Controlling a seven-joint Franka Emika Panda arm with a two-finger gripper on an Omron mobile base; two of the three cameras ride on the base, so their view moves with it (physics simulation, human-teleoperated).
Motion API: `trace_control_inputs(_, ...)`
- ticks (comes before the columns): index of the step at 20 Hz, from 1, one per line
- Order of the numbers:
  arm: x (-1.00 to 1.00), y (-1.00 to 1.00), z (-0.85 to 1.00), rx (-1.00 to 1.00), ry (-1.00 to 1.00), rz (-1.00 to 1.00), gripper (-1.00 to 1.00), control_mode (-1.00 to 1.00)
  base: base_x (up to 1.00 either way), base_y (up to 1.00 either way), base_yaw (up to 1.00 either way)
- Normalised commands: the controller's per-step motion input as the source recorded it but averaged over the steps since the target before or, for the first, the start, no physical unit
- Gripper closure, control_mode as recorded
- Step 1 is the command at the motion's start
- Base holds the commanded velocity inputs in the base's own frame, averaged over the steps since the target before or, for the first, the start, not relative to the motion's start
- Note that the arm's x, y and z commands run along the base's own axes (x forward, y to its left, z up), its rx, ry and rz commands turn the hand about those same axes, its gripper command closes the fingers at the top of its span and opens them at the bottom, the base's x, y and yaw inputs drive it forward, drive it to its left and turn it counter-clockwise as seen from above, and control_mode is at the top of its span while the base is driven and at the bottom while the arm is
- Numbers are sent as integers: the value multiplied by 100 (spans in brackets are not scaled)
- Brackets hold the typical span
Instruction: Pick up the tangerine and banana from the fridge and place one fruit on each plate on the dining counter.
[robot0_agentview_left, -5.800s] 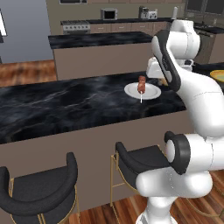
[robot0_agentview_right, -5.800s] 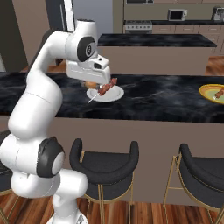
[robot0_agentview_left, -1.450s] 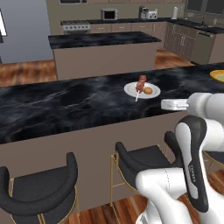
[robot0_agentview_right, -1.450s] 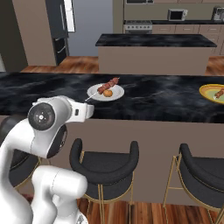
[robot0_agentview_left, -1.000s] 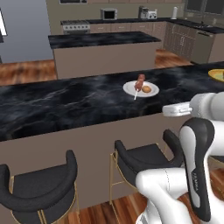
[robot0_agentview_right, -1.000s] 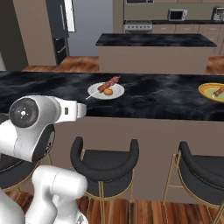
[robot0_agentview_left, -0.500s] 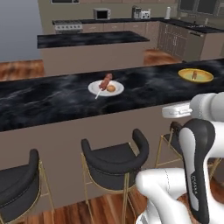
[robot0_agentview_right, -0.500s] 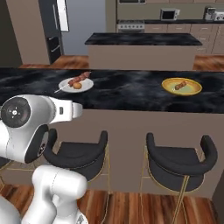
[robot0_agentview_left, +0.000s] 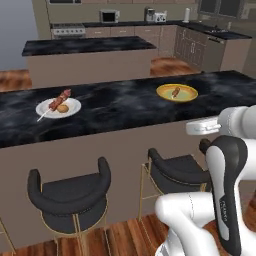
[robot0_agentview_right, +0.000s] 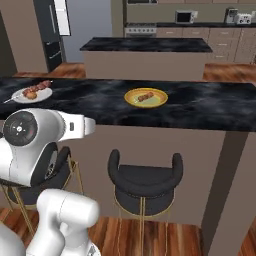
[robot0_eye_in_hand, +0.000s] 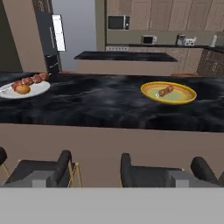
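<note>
— Camera and base are shifting sideways along the dining counter (robot0_agentview_left: 115, 107); the whole scene is sliding left.
— And in the left base view?
— The tangerine (robot0_agentview_left: 62, 108) is sitting on the white plate (robot0_agentview_left: 74, 106) toward the counter's left end, beside a skewer (robot0_agentview_left: 59, 99). The yellow plate (robot0_agentview_left: 165, 92) is lying further right on the counter, carrying a small brown piece (robot0_agentview_left: 176, 92).
— Right base view?
— The fridge (robot0_agentview_right: 50, 35) is standing well behind the counter; the arm (robot0_agentview_right: 35, 145) is hanging in front of it.
— Hand view?
— It is looking across the counter at both plates. The fingers are standing spread wide, gripping nothing.
— The banana?
— I cannot tell whether the brown piece is it.
</note>
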Motion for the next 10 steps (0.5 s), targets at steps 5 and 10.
trace_control_inputs(5, 0, 0, 0, 0, 0, 0, -100, 100, 0, -100, 7)
trace_control_inputs(10, 0, 0, 0, 0, 0, 0, -100, 100, 1, -100, 8)
